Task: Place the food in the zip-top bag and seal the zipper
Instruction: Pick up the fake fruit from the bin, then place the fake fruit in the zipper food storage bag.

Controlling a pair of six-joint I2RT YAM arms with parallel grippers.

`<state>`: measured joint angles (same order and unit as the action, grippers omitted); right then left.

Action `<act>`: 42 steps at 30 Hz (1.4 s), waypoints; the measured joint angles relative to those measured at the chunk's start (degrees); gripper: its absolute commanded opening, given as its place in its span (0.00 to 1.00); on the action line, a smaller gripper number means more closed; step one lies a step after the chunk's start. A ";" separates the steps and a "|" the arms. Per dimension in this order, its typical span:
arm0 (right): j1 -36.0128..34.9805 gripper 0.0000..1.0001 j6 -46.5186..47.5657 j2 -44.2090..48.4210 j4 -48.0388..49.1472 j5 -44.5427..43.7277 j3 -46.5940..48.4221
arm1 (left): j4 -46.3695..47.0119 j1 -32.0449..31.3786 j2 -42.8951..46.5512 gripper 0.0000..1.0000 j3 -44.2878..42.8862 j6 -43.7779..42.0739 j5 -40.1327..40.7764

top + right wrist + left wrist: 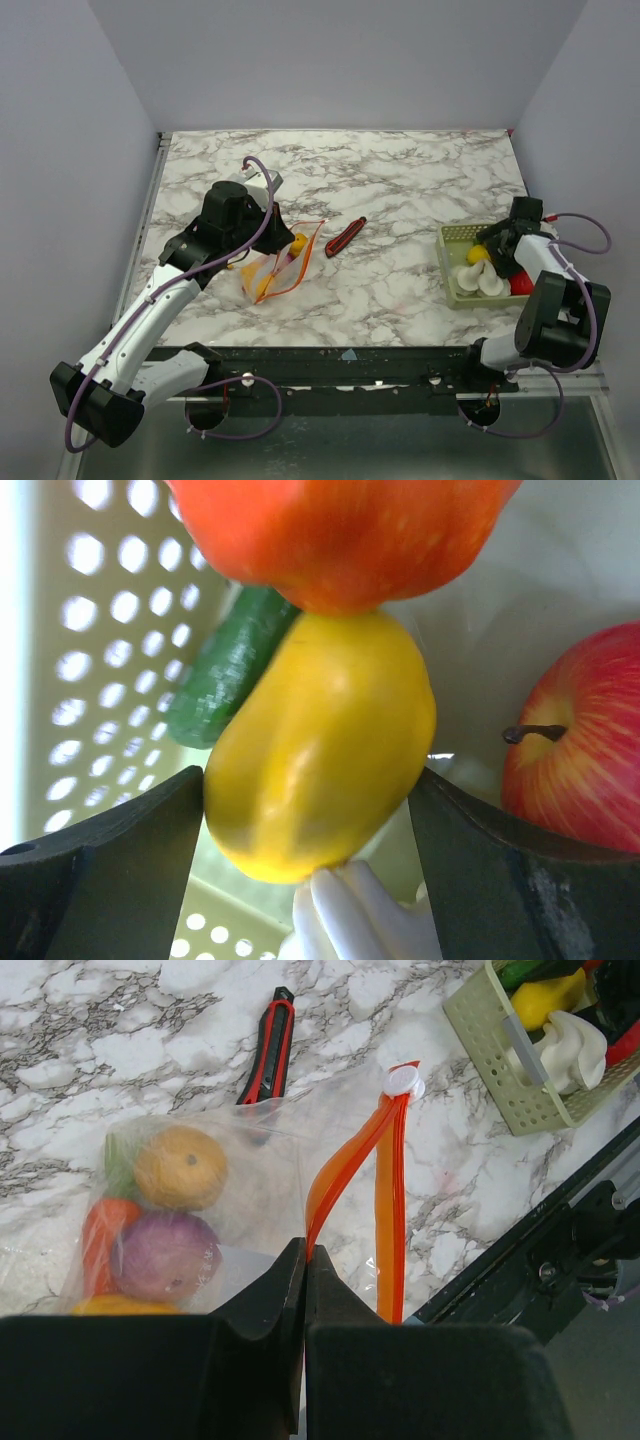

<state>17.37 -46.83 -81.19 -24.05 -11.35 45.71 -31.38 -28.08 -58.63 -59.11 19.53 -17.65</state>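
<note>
The zip-top bag (272,270) lies left of centre; it also shows in the left wrist view (250,1150), holding an orange fruit (180,1167), a purple one (165,1255), a carrot (100,1240) and more. My left gripper (305,1252) is shut on the orange-red zipper (340,1165) partway along one side of the open mouth; it also shows in the top view (278,238). My right gripper (308,780) is down in the basket, its fingers touching both sides of a yellow pepper (320,740); it also shows in the top view (490,252).
A pale green basket (462,232) at the right holds an orange-red pepper (340,530), a green cucumber (230,665), a red apple (580,750) and a white piece (360,920). A red-and-black stick (346,236) lies mid-table. The bag's white slider (404,1082) sits at the far end of the zipper.
</note>
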 measured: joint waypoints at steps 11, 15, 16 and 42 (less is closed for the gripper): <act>-0.04 0.67 2.54 -2.32 0.09 3.43 -1.38 | 0.02 0.00 -0.55 0.00 0.00 0.00 -0.02; -0.04 0.59 4.66 1.75 -2.14 3.41 -1.14 | 0.04 0.00 -0.70 0.00 0.00 0.02 -0.04; -0.04 0.59 5.35 3.06 -2.69 3.39 -0.83 | 0.04 0.00 -0.72 0.00 0.00 0.00 -0.04; -18.95 0.48 11.69 20.13 -5.31 26.51 8.74 | 0.04 0.17 -0.96 0.00 0.00 0.02 -0.02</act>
<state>-1.58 -35.14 -61.06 -29.36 15.16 54.46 -31.33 -27.90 -59.59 -59.11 19.55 -17.67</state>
